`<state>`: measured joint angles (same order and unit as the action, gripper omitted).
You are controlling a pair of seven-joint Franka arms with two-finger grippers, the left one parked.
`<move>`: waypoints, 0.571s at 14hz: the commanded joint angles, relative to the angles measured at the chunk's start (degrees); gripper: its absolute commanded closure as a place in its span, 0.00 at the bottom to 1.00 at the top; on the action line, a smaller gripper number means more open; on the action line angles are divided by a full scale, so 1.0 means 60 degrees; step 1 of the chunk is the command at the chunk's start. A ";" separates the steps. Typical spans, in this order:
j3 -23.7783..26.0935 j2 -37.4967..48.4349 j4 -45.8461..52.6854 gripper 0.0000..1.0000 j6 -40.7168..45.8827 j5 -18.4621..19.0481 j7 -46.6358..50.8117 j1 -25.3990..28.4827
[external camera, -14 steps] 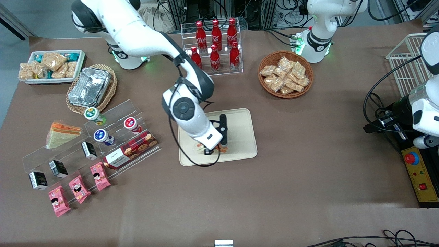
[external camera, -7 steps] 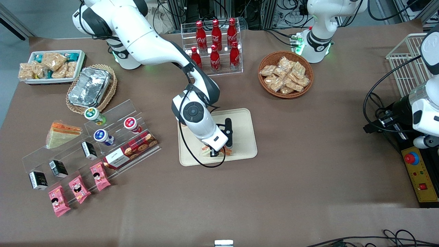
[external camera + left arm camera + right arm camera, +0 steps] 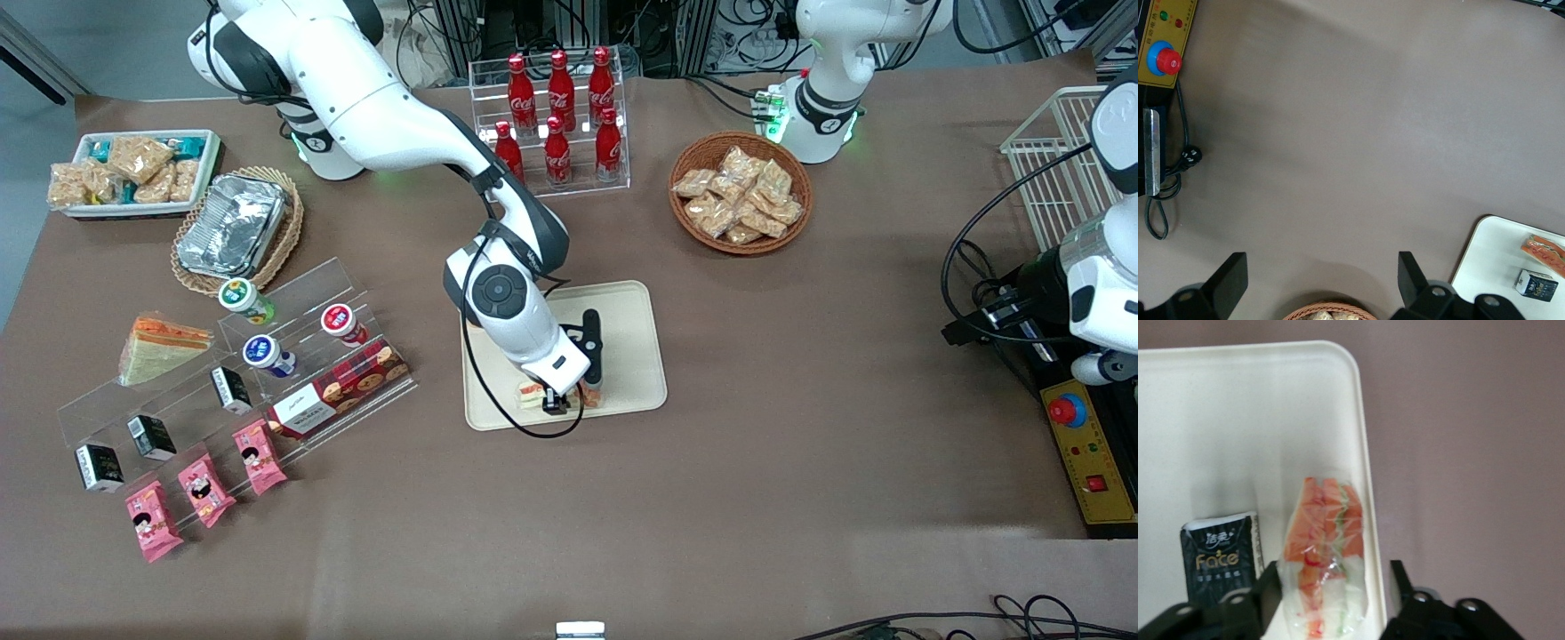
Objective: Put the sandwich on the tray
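Note:
The sandwich (image 3: 1325, 547), a clear-wrapped wedge with red-orange and greenish filling, lies on the cream tray (image 3: 1238, 420) close to its rim nearest the front camera. My right gripper (image 3: 1335, 580) is low over it and open. One finger is against the wrap and the other stands a little apart from it. In the front view the gripper (image 3: 558, 404) hides most of the sandwich (image 3: 531, 394) on the tray (image 3: 631, 329). The left wrist view shows the sandwich (image 3: 1545, 248) on the tray (image 3: 1488, 267).
A small black packet (image 3: 1221, 560) lies on the tray beside the sandwich. A second wedge sandwich (image 3: 160, 345) sits on the acrylic shelf (image 3: 293, 373) with cups and packets. A cola bottle rack (image 3: 556, 120), snack basket (image 3: 740, 191) and foil container (image 3: 233, 224) stand farther back.
My gripper moved along the tray toward the parked arm's end with the sandwich, then sank slightly toward the tray's near rim.

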<state>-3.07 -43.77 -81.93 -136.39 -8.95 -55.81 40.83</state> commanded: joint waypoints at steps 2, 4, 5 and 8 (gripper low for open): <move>-0.0001 0.0934 -0.0027 0.01 0.1164 -0.0469 0.0336 -0.0387; 0.0013 0.1550 -0.0042 0.01 0.2204 -0.0734 0.0614 -0.1059; 0.0013 0.1843 -0.0042 0.01 0.2717 -0.0851 0.0644 -0.1396; -0.0016 0.2707 -0.0027 0.01 0.3964 -0.1042 0.0673 -0.2318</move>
<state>-3.49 -31.29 -80.96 -116.50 -13.06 -52.30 29.97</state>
